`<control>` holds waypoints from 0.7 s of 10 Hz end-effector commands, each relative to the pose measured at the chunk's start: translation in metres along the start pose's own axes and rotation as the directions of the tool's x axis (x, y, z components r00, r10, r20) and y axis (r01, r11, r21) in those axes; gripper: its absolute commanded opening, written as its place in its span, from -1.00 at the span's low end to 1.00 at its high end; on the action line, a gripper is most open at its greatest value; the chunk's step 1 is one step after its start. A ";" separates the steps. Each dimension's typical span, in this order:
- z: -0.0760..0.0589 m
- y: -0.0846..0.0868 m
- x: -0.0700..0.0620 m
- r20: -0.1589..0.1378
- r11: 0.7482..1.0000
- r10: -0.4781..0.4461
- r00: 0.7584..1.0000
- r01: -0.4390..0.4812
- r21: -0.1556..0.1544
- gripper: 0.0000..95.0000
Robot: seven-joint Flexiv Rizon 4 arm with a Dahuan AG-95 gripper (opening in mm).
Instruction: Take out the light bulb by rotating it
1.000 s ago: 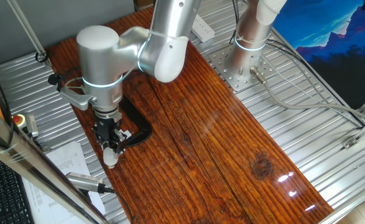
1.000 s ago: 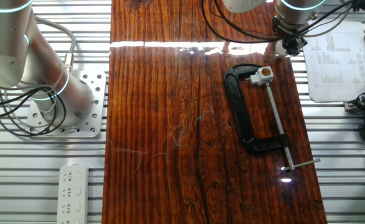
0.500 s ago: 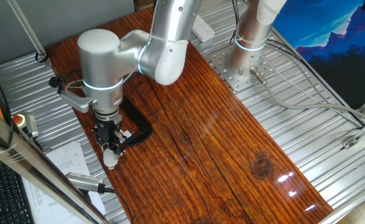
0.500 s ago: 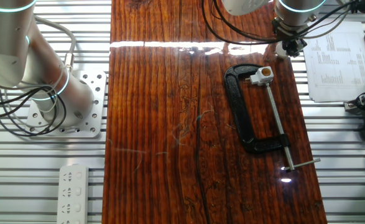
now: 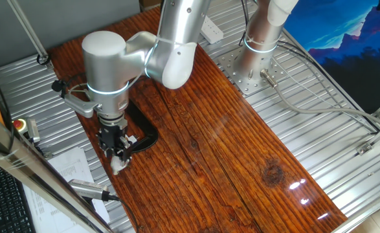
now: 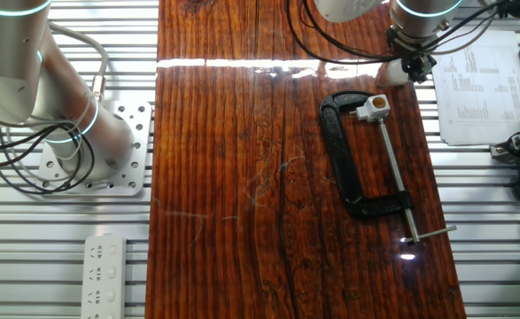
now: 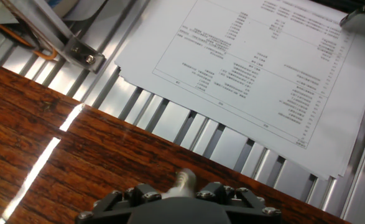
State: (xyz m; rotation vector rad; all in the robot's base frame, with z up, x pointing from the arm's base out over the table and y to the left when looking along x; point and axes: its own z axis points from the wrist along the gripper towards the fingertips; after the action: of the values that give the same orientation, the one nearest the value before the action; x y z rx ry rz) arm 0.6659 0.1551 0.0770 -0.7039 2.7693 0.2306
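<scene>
One bulb, one grip, and little margin. We see the gripper [image 5: 115, 154] closed on the light bulb [image 5: 117, 166], which hangs below the fingers over the wooden board [image 6: 242, 177], close to its edge. From the other fixed view the bulb [image 6: 394, 73] sits apart from the socket block [image 6: 374, 105], whose orange centre is bare. We judge the unscrewing done and the bulb already out.

- Grip: in the hand view only a small silvery tip [image 7: 183, 180] shows past the finger housing, so how much of the bulb the fingers cover we cannot tell. A shallow hold on a rounded, smooth body could slip if the arm moves sharply.
- Drop zone: below lies the board edge, then slotted metal rails and a printed sheet [image 7: 250, 62]. A bulb let go here could roll off the wood into a slot or crack.
- Tilt: the bulb looks slightly off vertical in one fixed view. Setting it down that way could lever it out of the fingers.
- Obstacles: the black C-clamp [image 6: 348, 168] holding the socket block is just beside the hand. A low sideways move could clip it.
</scene>
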 end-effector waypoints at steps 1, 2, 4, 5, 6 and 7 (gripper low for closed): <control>0.000 0.000 0.000 -0.004 1.000 0.003 1.000 -0.003 0.001 0.60; -0.001 0.000 -0.001 -0.009 1.000 0.003 1.000 -0.003 0.005 0.60; -0.001 0.000 -0.001 -0.025 1.000 0.003 1.000 -0.003 0.017 0.60; -0.001 0.000 -0.001 -0.030 1.000 0.004 1.000 -0.004 0.018 0.60; -0.001 0.000 -0.001 -0.037 1.000 0.007 0.999 -0.006 0.021 0.60; -0.001 0.000 -0.001 -0.041 1.000 0.011 0.999 -0.010 0.022 0.20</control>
State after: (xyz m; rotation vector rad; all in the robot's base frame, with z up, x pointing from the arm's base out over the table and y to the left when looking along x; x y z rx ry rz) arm 0.6661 0.1558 0.0786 -0.6959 2.8142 0.1884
